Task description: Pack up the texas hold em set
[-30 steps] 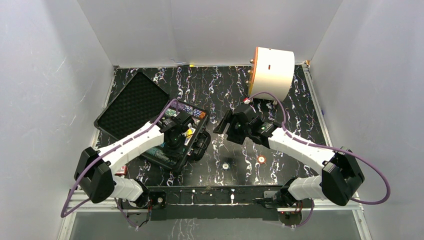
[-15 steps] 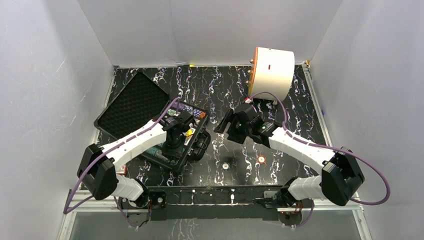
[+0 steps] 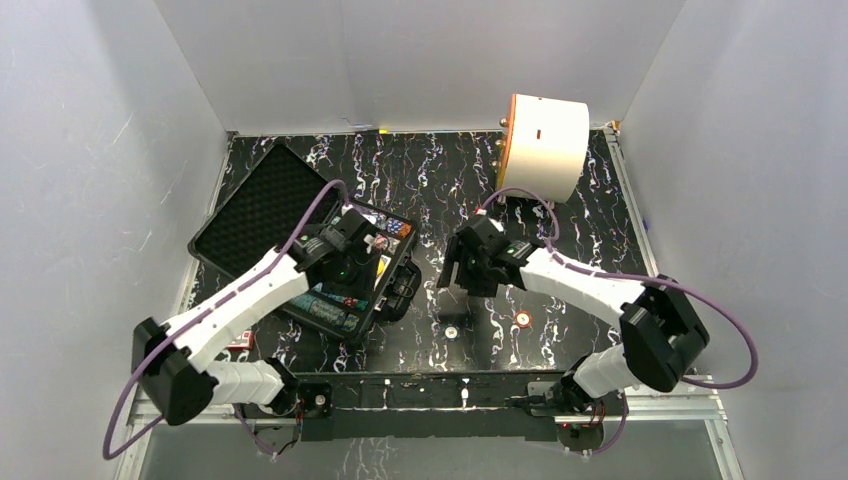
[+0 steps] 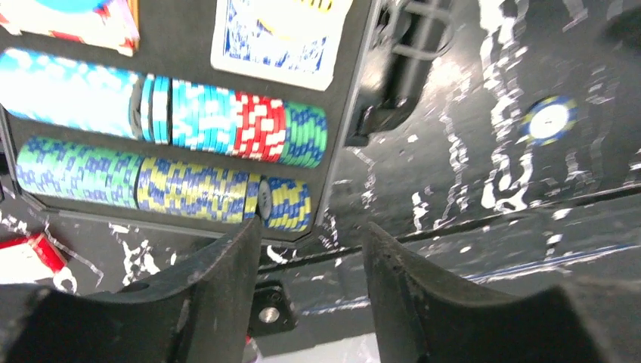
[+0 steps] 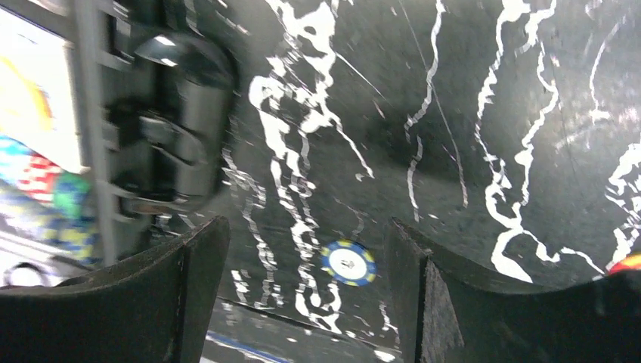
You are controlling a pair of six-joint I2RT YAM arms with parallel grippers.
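At the near side of the table [image 3: 420, 180], you had two loose pieces not yet packed: a blue-and-yellow chip [image 3: 452, 331] and, at its 3 o'clock, an orange chip [image 3: 522, 319]. Your right gripper [image 3: 465, 270] hung at 12 o'clock of the blue-and-yellow chip, jaws spread and empty. Its wrist view framed that chip between the fingers, which suggests alignment for a descent onto it. Your left gripper [image 3: 350, 265] hovered above the case [image 3: 392, 292], at 9 o'clock of the right gripper, likewise released and holding nothing. Below it, the chip rows [image 4: 189, 128] lay edge-on in their foam slots, with the blue deck [image 4: 280, 34] beyond. The lid [image 3: 265, 205] lay open at 10 o'clock, keeping the tray accessible. The white cylinder [image 3: 543, 140] stood far off, well apart
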